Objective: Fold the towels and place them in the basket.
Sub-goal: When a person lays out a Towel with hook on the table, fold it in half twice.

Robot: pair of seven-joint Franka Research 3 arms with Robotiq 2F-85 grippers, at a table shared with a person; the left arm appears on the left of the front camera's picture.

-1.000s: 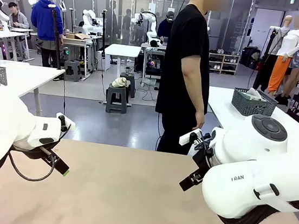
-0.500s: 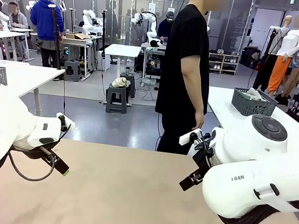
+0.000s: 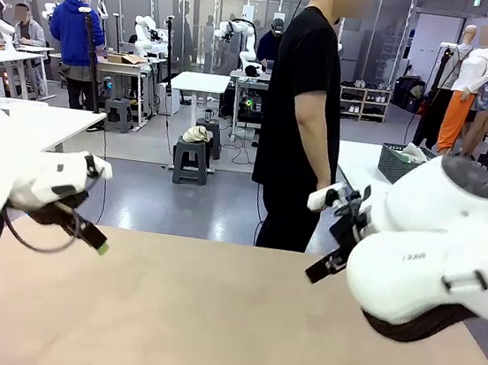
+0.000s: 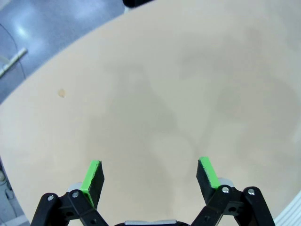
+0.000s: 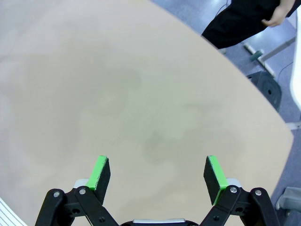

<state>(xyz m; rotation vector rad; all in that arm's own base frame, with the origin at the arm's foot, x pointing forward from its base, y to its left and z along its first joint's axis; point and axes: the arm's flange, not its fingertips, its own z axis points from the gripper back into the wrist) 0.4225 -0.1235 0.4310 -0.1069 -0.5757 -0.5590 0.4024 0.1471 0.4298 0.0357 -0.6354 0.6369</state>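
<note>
Left fingers point(image 3: 90, 238), right fingers point(image 3: 322, 268) — higher

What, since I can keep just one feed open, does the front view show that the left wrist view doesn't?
Front view: the person standing at the far edge, the right arm, and a dark grey basket on a side table.
Left wrist view: both green pads of the left gripper standing apart with nothing between them, and a small brown spot on the table.
Shared: the beige table and the grey floor.
</note>
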